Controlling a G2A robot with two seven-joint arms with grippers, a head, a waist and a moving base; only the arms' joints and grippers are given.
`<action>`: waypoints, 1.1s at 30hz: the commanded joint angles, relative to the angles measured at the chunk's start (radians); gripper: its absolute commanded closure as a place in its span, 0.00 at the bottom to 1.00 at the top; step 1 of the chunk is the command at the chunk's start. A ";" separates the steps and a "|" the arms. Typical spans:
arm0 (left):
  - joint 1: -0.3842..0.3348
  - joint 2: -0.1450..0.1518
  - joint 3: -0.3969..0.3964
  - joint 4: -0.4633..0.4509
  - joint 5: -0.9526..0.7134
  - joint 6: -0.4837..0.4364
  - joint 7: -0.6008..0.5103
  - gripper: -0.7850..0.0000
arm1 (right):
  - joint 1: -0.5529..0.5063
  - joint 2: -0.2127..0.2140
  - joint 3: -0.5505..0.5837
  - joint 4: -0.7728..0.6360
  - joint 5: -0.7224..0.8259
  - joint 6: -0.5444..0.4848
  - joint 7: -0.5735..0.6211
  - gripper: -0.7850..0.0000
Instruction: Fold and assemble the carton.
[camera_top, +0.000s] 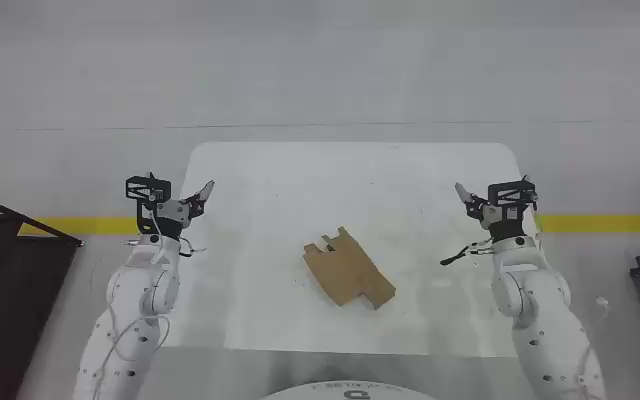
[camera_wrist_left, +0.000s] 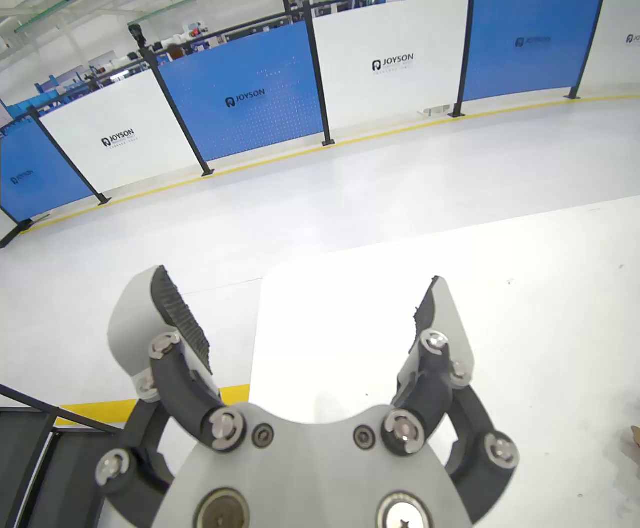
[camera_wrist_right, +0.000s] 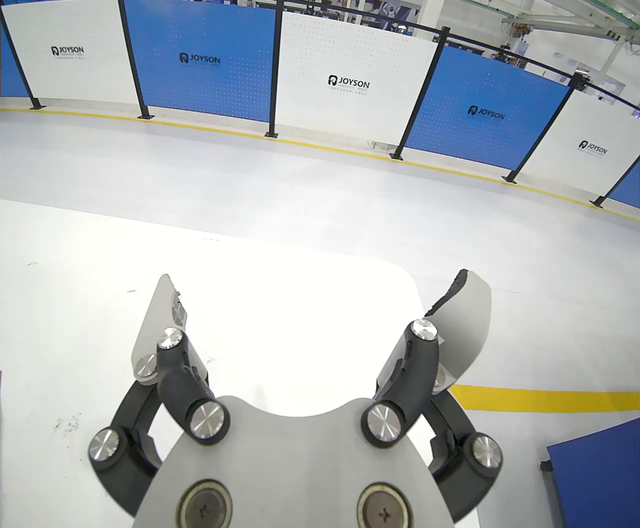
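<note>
From above, the carton (camera_top: 348, 270) lies flat in the middle of the white counter (camera_top: 260, 170). The left end effector (camera_top: 200, 196) sits by the left edge and the right end effector (camera_top: 466, 198) by the right edge. Both are well apart from the carton.

In the left wrist view, the left end effector (camera_wrist_left: 297, 277) is wide open and empty.

In the right wrist view, the right end effector (camera_wrist_right: 316, 275) is wide open and empty too.

Folding has not begun. I think one side should hold the cardboard steady while the other lifts a flap slowly.
</note>
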 joint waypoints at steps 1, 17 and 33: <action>0.000 0.000 0.000 0.000 0.000 0.000 0.000 0.00 | 0.000 0.000 0.000 0.000 0.000 0.000 0.000 0.00; 0.014 -0.004 0.002 -0.098 -0.518 -0.188 -0.463 0.00 | 0.000 0.000 0.000 0.000 0.000 0.000 0.000 0.00; 0.017 0.006 0.002 -0.117 -0.910 -0.165 -0.885 0.00 | 0.000 0.000 0.000 0.000 0.000 0.000 0.000 0.00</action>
